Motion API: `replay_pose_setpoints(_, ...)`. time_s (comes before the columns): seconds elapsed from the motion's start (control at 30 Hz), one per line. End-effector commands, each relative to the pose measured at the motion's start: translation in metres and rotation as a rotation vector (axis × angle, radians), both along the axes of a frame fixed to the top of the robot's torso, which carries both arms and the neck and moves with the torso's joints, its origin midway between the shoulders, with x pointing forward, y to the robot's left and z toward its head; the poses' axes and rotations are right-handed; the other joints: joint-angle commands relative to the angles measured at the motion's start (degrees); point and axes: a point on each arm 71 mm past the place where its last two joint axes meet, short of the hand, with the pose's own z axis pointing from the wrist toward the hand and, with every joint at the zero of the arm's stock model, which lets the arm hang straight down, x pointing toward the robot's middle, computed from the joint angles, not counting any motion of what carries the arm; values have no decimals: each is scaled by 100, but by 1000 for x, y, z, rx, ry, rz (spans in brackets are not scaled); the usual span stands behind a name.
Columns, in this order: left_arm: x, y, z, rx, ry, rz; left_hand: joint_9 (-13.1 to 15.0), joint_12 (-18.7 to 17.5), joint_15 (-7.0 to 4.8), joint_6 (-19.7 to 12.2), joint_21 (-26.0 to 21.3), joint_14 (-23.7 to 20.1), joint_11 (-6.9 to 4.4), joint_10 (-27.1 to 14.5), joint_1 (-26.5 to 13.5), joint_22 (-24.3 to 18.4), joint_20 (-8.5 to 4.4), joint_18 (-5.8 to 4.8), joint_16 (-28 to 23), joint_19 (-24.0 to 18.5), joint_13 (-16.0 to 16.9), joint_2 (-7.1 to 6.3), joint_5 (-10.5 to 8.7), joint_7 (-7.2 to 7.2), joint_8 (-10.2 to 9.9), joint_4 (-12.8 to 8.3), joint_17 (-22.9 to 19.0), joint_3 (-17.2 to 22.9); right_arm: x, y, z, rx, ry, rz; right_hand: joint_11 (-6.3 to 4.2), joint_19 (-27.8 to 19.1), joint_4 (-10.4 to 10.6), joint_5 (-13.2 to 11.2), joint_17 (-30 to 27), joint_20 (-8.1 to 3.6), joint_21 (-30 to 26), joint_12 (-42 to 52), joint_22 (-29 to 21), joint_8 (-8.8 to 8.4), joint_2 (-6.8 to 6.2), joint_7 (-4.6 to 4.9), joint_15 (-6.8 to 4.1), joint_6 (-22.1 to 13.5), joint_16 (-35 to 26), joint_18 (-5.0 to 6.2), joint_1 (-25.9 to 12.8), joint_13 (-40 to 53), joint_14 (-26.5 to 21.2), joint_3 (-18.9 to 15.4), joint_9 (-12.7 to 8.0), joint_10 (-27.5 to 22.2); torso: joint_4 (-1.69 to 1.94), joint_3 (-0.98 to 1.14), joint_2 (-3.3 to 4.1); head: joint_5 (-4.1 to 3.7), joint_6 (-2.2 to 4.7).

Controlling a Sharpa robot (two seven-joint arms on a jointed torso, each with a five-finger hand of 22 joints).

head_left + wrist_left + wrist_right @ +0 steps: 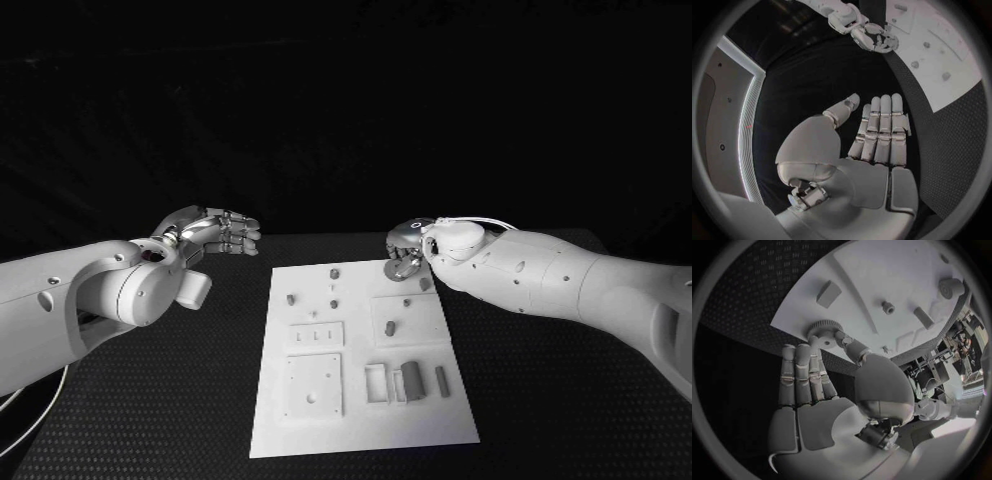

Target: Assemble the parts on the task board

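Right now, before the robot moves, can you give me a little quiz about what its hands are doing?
1. True or false: the left hand is holding a part.
2. Pick one. What is the right hand pinching? A) the round toothed part B) a long flat bar C) nothing at all
3. Fill in the gap: the round toothed part lies on the white ____.

Key
1. False. Its fingers are stretched out with nothing in them.
2. A. The thumb and a finger sit on either side of it.
3. Task board, close to its edge.
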Motion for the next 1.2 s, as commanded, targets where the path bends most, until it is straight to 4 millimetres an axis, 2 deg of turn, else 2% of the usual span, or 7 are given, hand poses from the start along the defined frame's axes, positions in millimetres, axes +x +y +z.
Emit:
replay_pose_setpoints(0.03, 0, -2, 1, -4, -7, -18, 9, -42, 15, -6, -22, -7, 34, 2, -4, 10, 4, -4, -26, -18, 7, -25, -38, 41, -29, -1, 8, -32, -3, 1, -8, -26, 29, 9, -45, 46, -25, -10, 96, -11, 70, 441, 101, 16, 16, -19, -68, 35, 153, 39, -32, 448, 21, 27, -4, -206, -3, 0, 1, 4, -9)
replay_pose_setpoints(0.3, -1, -1, 1, -4, -5, -18, 10, -46, 15, -7, -24, -7, 34, 3, -3, 11, 5, -4, -28, -18, 11, -24, -38, 41, -30, -2, 10, -32, -3, -1, -8, -34, 23, 10, -110, 119, -41, -8, 540, -91, 343, 1299, 107, 120, 53, -9, -126, 225, 727, 39, -29, 975, -30, 20, 26, -408, -5, 1, 4, 3, -18)
replay_pose_setpoints(0.57, -1, 0, 1, -4, -5, -18, 12, -49, 16, -6, -26, -6, 34, 4, -2, 13, 5, -4, -30, -17, 15, -23, -38, 41, -31, -2, 12, -31, -4, 1, -8, -22, 4, 25, -115, 176, -46, -12, 977, -167, 648, 2455, 111, 174, 69, -6, -136, 405, 1284, 39, -18, 1379, -83, 14, 82, -655, -4, 2, 3, -2, -22)
replay_pose_setpoints(0.87, -2, 2, 1, -3, -5, -15, 13, -54, 15, -6, -28, -6, 34, 5, 0, 15, 5, -3, -33, -17, 20, -21, -38, 40, -33, -3, 15, -30, -6, 2, -4, 15, -54, 41, -105, 188, -30, -12, 1067, -188, 713, 2703, 97, 195, 54, 8, -129, 490, 1394, 39, -55, 1363, -83, 24, 110, -718, -6, 3, 4, -5, -18)
replay_pose_setpoints(1.0, -2, 1, 1, -4, -5, -19, 14, -56, 16, -6, -29, -5, 34, 6, 0, 16, 5, -4, -34, -17, 22, -20, -37, 40, -33, -3, 16, -30, -6, 2, -3, 22, -73, 45, -106, 190, -30, -10, 1070, -193, 714, 2731, 89, 213, 34, 2, -127, 532, 1385, 39, -59, 1334, -100, 38, 126, -754, -4, 0, 5, -34, 18)
replay_pose_setpoints(1.2, -2, 2, 1, -3, -6, -16, 15, -60, 16, -6, -31, -5, 35, 6, 1, 17, 5, -4, -36, -16, 25, -20, -38, 39, -34, -3, 18, -30, -7, 2, -3, 24, -76, 42, -114, 198, -31, -12, 1074, -198, 719, 2759, 86, 226, 50, -7, -133, 560, 1386, 39, -57, 1310, -100, 47, 139, -764, -2, -2, 2, -29, 35)
